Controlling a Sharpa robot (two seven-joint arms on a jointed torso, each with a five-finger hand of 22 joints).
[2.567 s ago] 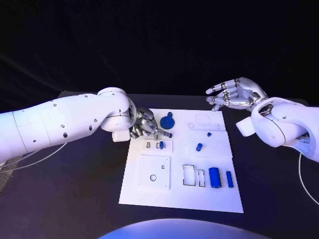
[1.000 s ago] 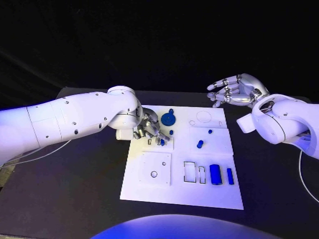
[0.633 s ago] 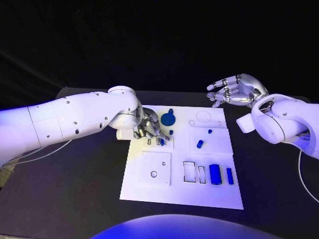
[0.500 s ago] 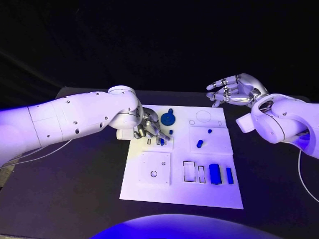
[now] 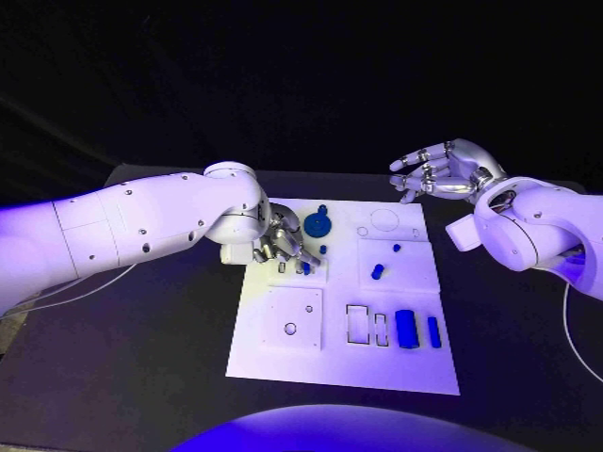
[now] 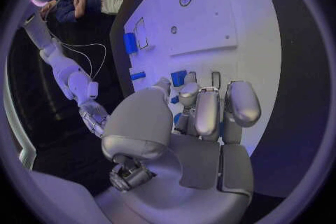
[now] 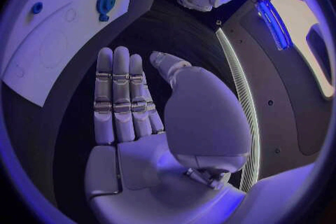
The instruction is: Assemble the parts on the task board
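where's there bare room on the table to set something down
Bare black table lies left of the white board, and more right of it, below the right arm. The board's far left is crowded: the left hand sits among blue pieces.

A black table (image 5: 138, 358) lies under everything, stretching from the near edge to the far. Behind it hangs a dark backdrop (image 5: 301, 85), plain and unlit.

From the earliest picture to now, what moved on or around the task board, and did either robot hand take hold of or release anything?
The left robot hand has settled a little lower over the small blue part by the slots at the task board's left edge; whether it grips the part cannot be told. The right robot hand stays raised, holding nothing. The other blue parts lie as before.
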